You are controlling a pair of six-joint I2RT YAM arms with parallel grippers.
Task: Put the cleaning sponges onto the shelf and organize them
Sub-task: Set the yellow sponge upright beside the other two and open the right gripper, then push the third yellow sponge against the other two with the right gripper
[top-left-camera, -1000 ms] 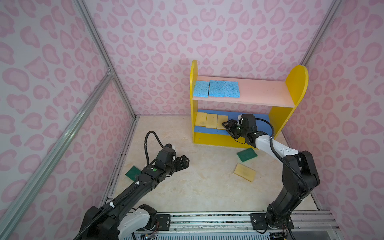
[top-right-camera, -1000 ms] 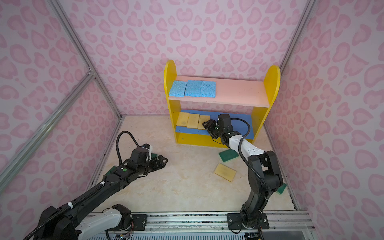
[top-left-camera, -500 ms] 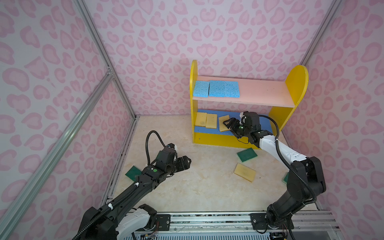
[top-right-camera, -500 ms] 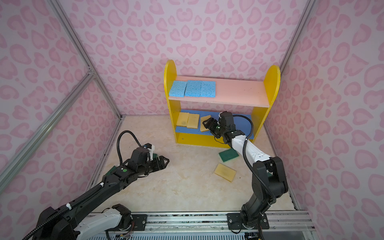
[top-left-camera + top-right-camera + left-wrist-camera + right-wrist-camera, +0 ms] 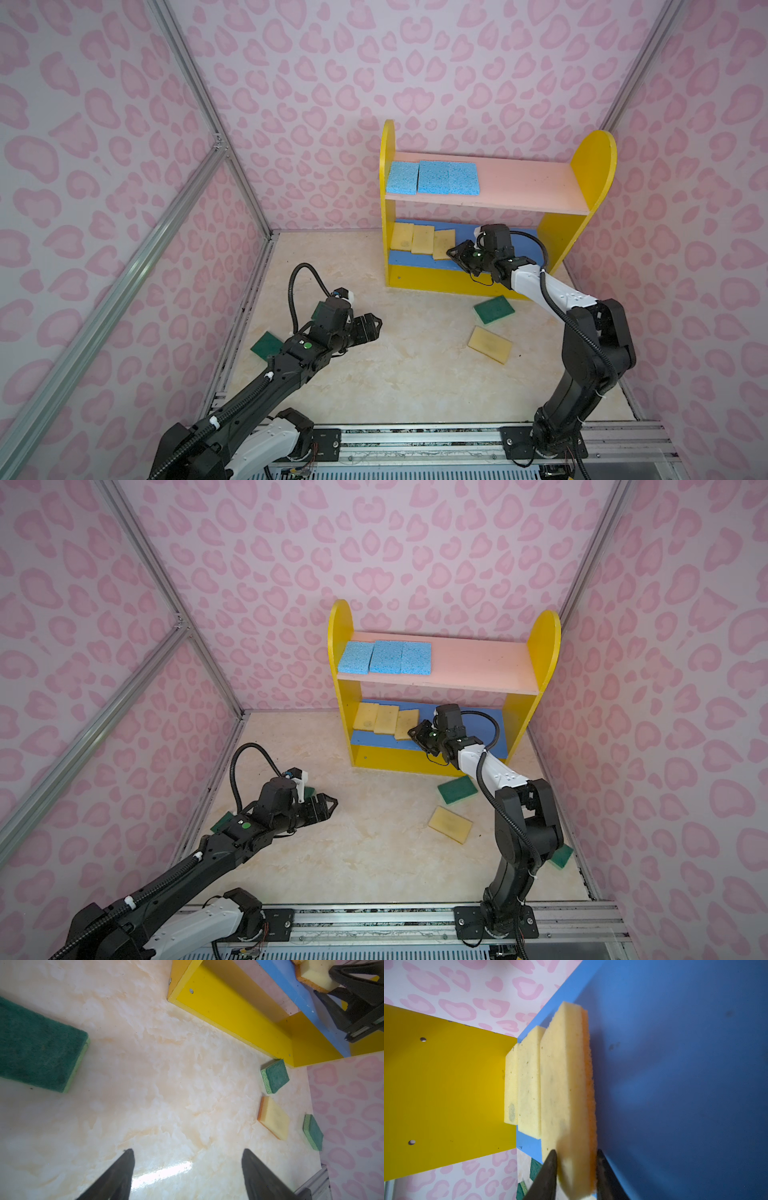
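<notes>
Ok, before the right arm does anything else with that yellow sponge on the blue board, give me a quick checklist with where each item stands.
1. Right tool closed on the third yellow sponge: ok.
2. That sponge square with its two neighbours: not ok, it sits angled.
3. Sponge lying flat on the blue board: cannot tell.
4. Bare board beside the row for a fourth: ok.
5. Left tool open and empty: ok.
6. Floor cleared: not ok, one yellow sponge and green sponges lie there.
</notes>
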